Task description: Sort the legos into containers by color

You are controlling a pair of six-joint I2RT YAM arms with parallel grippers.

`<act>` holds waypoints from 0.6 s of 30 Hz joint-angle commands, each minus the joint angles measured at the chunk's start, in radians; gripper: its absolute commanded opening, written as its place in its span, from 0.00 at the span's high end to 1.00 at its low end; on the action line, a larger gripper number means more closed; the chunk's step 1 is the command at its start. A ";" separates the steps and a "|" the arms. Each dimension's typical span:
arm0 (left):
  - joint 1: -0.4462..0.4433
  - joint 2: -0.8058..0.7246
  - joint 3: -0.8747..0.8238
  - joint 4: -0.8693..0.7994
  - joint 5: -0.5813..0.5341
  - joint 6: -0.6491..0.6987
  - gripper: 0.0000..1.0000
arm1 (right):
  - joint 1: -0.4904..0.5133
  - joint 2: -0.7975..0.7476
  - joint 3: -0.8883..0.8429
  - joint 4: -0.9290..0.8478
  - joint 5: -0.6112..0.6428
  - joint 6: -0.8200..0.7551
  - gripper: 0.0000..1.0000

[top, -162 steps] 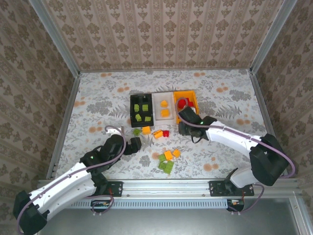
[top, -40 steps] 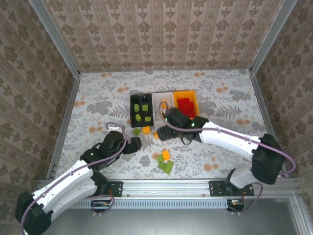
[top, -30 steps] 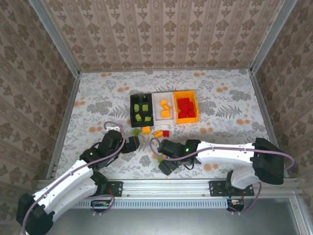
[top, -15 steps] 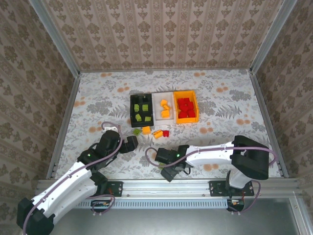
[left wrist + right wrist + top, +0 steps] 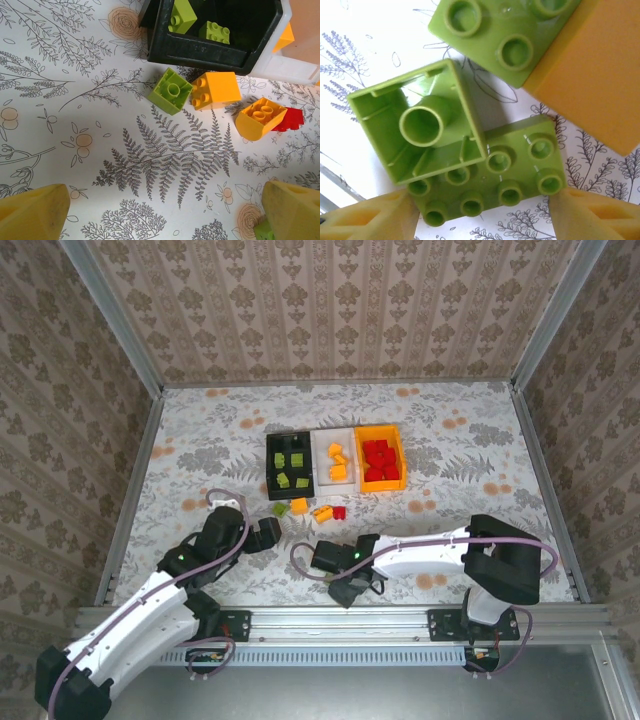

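Your left claw (image 5: 267,532) hangs low over the flowered counter (image 5: 200,450). Its yellow fingertips (image 5: 35,212) are spread as wide as they go, and there is nothing between them.

Just ahead of it lie four loose bricks. A lime green plastic brick (image 5: 170,91) comes first, with a square orange-yellow plastic brick (image 5: 216,90) just beside it on the right. After that you have a rounded orange-yellow plastic brick (image 5: 260,117), and a small red plastic brick (image 5: 290,120) rests against its right side.

Further ahead of that claw stands the black plastic bin (image 5: 210,50), which holds lime green pieces. The white plastic bin (image 5: 334,432) is joined on its right and holds orange-yellow pieces. The orange plastic bin (image 5: 402,460) comes last and holds red ones.

Your right claw (image 5: 480,216) is down near the counter's near edge. Its jaws are part-way parted, and its yellow fingertips (image 5: 365,220) stand at the two ends of a flat lime green plastic plate (image 5: 520,182). You cannot tell whether they are pinching it.

An overturned lime green plastic brick (image 5: 417,122) overlaps the plate's left half. Ahead of the claw sits a studs-up lime green plastic brick (image 5: 505,35). An orange-yellow plastic block (image 5: 590,85) lies against its right side.
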 commanded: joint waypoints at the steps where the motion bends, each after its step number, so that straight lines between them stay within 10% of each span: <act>1: 0.011 -0.013 -0.009 -0.018 0.015 0.015 0.00 | -0.048 0.055 -0.006 0.113 0.065 -0.010 0.38; 18: 0.015 0.002 -0.001 0.007 0.067 0.020 0.00 | -0.166 -0.005 0.033 0.109 0.093 -0.035 0.44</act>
